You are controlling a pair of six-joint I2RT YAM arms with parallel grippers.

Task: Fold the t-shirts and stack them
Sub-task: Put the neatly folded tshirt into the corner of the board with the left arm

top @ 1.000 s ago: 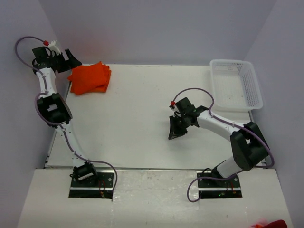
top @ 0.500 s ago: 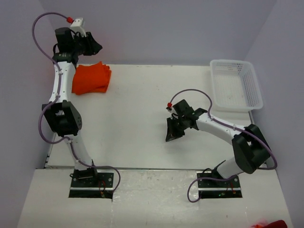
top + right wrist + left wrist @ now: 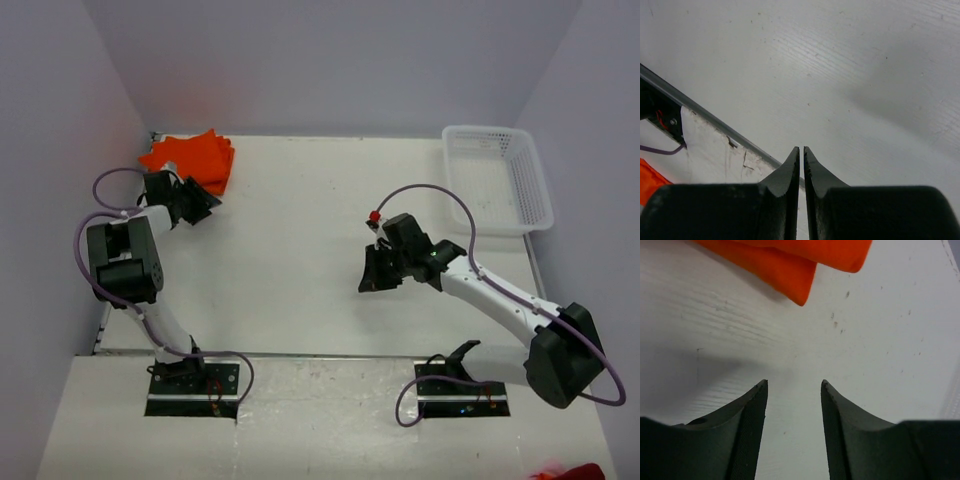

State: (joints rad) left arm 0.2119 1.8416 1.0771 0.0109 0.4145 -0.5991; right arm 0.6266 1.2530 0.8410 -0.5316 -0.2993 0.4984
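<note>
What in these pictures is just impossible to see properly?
Top view: how many t-shirts are in the pile; the folds are too small to count.
Left wrist view: most of that pile, cut off by the upper edge.
Top view: an orange scrap in the bottom right corner, cut off by the edge.
Right wrist view: an orange patch, cut by the left edge and the right gripper.

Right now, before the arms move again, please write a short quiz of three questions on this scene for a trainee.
1. True or false: the left arm's jaws are gripping the orange t-shirts.
2. Where does the white basket stand? A: near left corner. B: far right corner. C: centre.
3. Fill in the missing word: the right arm's jaws are ___ (open or shut).

Key: 1 false: they are open and hold nothing, and the cloth lies just ahead of them. 2 B. 3 shut.
</note>
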